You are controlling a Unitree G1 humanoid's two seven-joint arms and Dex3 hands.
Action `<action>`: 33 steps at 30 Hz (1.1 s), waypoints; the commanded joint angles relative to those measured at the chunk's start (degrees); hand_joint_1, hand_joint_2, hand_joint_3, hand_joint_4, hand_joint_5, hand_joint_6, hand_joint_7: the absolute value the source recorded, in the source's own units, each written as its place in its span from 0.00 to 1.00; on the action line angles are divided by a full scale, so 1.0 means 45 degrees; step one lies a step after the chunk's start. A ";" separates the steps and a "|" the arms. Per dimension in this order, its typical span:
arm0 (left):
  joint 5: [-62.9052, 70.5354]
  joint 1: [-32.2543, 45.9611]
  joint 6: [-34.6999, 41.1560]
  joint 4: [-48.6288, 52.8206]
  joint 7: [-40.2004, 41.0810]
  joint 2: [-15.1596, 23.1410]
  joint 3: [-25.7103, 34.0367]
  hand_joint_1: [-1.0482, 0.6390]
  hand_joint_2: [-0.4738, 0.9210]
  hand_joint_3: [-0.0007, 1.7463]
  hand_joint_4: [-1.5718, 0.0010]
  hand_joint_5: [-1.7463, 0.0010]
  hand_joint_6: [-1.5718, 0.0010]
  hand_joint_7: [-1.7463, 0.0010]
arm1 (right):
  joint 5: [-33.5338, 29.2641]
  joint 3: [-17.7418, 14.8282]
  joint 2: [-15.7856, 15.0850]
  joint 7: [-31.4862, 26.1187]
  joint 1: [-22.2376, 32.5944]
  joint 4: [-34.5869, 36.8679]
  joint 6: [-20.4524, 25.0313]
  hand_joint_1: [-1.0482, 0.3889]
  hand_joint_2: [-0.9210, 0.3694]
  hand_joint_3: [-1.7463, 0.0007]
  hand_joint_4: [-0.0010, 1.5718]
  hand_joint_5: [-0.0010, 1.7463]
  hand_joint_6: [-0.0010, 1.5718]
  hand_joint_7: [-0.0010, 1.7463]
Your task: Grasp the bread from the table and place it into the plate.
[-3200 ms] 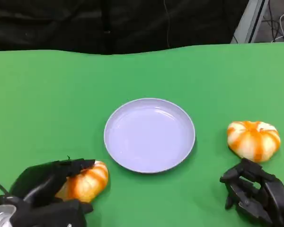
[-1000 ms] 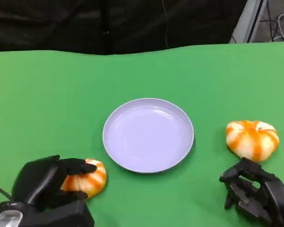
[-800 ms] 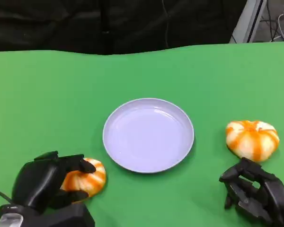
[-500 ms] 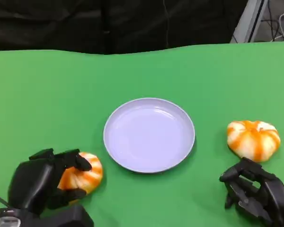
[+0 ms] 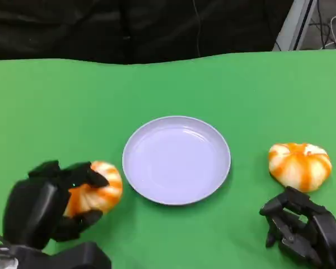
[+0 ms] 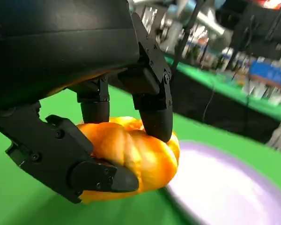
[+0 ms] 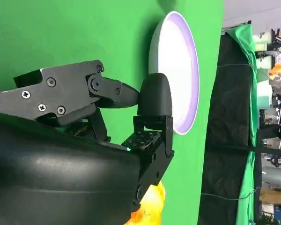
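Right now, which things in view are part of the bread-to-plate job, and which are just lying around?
In the job:
- bread in the left hand, gripped by the left hand
- plate, nothing in it
- second bread, on the table beside the plate
- right hand, holding nothing, near the second bread

Just there:
- green table
- black backdrop

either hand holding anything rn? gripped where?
The left hand holds one bread, fingers over its top and thumb under its near side. The right hand holds nothing, fingers curled, short of the other bread.
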 commanded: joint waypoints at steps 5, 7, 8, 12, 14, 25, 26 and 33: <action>0.0162 -0.0213 -0.0188 -0.1149 -0.0046 0.0110 0.0395 0.57 0.64 0.62 0.48 0.01 0.39 0.35 | -0.0042 -0.0045 -0.0140 -0.0107 -0.0008 0.0139 -0.0105 0.54 0.00 0.70 0.46 1.00 0.41 0.82; 0.0252 -0.0373 -0.0279 -0.1167 -0.0007 0.0076 0.0388 0.56 0.64 0.61 0.48 0.02 0.39 0.34 | -0.0100 -0.0015 -0.0128 -0.0178 0.0016 0.0104 -0.0127 0.53 0.00 0.70 0.45 1.00 0.41 0.82; 0.0285 -0.0463 -0.0315 -0.1160 0.0009 0.0039 0.0373 0.56 0.65 0.60 0.48 0.02 0.39 0.34 | -0.0121 -0.0001 -0.0125 -0.0200 0.0018 0.0115 -0.0158 0.53 0.00 0.70 0.45 1.00 0.41 0.82; 0.0349 -0.0790 -0.0456 -0.1016 -0.0003 -0.0101 0.0314 0.56 0.67 0.58 0.47 0.03 0.39 0.35 | -0.0143 0.0030 -0.0116 -0.0222 -0.0015 0.0189 -0.0265 0.53 0.00 0.71 0.45 1.00 0.41 0.82; 0.0343 -0.1052 -0.0616 -0.0745 -0.0022 -0.0161 0.0225 0.55 0.67 0.58 0.46 0.04 0.39 0.36 | -0.0216 0.0065 -0.0113 -0.0334 0.0006 0.0129 -0.0257 0.53 0.00 0.71 0.45 1.00 0.41 0.82; 0.0394 -0.2743 -0.1375 0.1313 -0.0081 -0.0775 -0.0622 0.55 0.70 0.53 0.47 0.08 0.39 0.39 | -0.0214 0.0087 -0.0037 -0.0383 0.0073 -0.0021 -0.0167 0.53 0.00 0.71 0.45 1.00 0.41 0.82; 0.0405 -0.2858 -0.1418 0.1453 -0.0054 -0.0820 -0.0689 0.55 0.71 0.53 0.46 0.09 0.39 0.40 | -0.0242 0.0095 -0.0038 -0.0414 0.0089 -0.0037 -0.0172 0.53 0.00 0.71 0.45 1.00 0.41 0.82; 0.0449 -0.3718 -0.1494 0.2458 -0.0009 -0.1323 -0.1226 0.56 0.73 0.50 0.47 0.07 0.38 0.41 | -0.0147 0.0070 -0.0020 -0.0279 0.0131 -0.0084 -0.0178 0.53 0.00 0.71 0.45 1.00 0.41 0.82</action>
